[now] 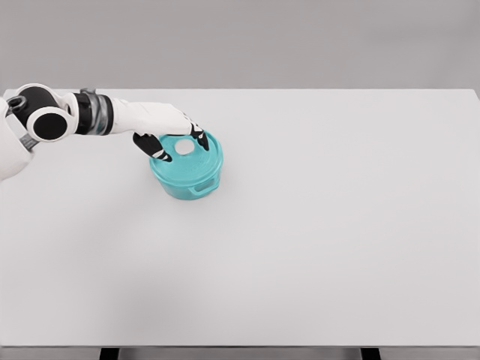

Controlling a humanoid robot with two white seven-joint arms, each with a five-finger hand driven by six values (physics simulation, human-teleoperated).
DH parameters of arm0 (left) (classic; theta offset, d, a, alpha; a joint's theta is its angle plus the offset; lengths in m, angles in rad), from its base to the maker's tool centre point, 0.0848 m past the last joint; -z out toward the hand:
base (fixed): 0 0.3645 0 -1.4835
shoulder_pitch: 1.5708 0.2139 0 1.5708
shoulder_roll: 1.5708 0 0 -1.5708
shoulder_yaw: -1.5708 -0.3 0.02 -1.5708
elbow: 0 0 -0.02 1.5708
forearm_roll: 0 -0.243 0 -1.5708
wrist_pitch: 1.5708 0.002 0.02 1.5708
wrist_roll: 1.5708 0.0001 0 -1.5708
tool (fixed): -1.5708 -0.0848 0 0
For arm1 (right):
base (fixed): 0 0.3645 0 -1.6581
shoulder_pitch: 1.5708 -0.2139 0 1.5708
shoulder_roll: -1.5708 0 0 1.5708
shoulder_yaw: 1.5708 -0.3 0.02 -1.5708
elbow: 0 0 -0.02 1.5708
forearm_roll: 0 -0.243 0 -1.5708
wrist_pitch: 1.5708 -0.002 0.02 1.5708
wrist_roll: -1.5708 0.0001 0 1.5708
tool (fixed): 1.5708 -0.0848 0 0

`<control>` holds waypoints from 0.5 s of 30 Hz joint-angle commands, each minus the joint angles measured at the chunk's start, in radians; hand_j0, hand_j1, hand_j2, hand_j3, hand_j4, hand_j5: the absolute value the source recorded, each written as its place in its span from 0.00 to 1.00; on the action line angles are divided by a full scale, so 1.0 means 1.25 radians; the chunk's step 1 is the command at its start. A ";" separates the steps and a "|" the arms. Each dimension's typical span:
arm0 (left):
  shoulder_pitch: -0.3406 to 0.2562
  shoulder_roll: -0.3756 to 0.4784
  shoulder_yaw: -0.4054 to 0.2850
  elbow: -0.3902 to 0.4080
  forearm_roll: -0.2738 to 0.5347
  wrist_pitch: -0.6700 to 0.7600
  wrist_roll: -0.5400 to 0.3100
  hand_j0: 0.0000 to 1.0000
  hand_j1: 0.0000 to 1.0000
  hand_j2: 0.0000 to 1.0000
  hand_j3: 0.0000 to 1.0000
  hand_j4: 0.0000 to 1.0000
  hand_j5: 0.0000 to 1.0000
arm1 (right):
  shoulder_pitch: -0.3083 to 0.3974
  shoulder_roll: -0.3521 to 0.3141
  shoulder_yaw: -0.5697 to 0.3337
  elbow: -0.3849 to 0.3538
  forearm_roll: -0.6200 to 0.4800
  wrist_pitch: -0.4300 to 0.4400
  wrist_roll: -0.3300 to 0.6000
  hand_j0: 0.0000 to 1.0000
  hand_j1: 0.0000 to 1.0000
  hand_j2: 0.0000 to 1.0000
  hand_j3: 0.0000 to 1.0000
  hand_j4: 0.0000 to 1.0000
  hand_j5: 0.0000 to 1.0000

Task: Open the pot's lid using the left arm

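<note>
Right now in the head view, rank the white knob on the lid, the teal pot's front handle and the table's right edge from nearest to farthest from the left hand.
1. White knob, between the fingers of the left hand, on the lid.
2. Front handle of the teal pot, below the hand.
3. Right edge of the white table, far right.

left hand point(174, 135) covering the pot lid's point(187, 154) far-left rim, left shoulder cropped

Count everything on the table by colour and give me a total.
Teal: 2, the pot and its lid, which the left hand reaches over
White: 1, the knob on the lid
Total: 3
</note>
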 commanded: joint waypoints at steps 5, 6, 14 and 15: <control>0.000 -0.005 0.001 0.001 -0.001 0.001 0.000 0.73 0.73 0.73 0.73 0.73 0.73 | 0.000 0.000 0.000 0.000 0.000 0.000 0.000 1.00 1.00 1.00 1.00 1.00 1.00; 0.000 -0.009 0.001 0.001 -0.001 0.001 0.000 0.73 0.73 0.73 0.73 0.73 0.73 | 0.000 0.000 0.000 0.000 0.000 0.000 0.000 1.00 1.00 1.00 1.00 1.00 1.00; 0.002 -0.011 0.001 0.008 -0.001 0.001 0.000 0.70 0.70 0.70 0.70 0.70 0.70 | 0.000 0.000 0.000 0.000 0.000 0.000 0.000 1.00 1.00 1.00 1.00 1.00 1.00; 0.002 -0.015 0.001 0.009 -0.002 0.001 0.000 0.70 0.70 0.70 0.70 0.70 0.70 | 0.000 0.000 0.000 0.000 0.000 0.000 0.000 1.00 1.00 1.00 1.00 1.00 1.00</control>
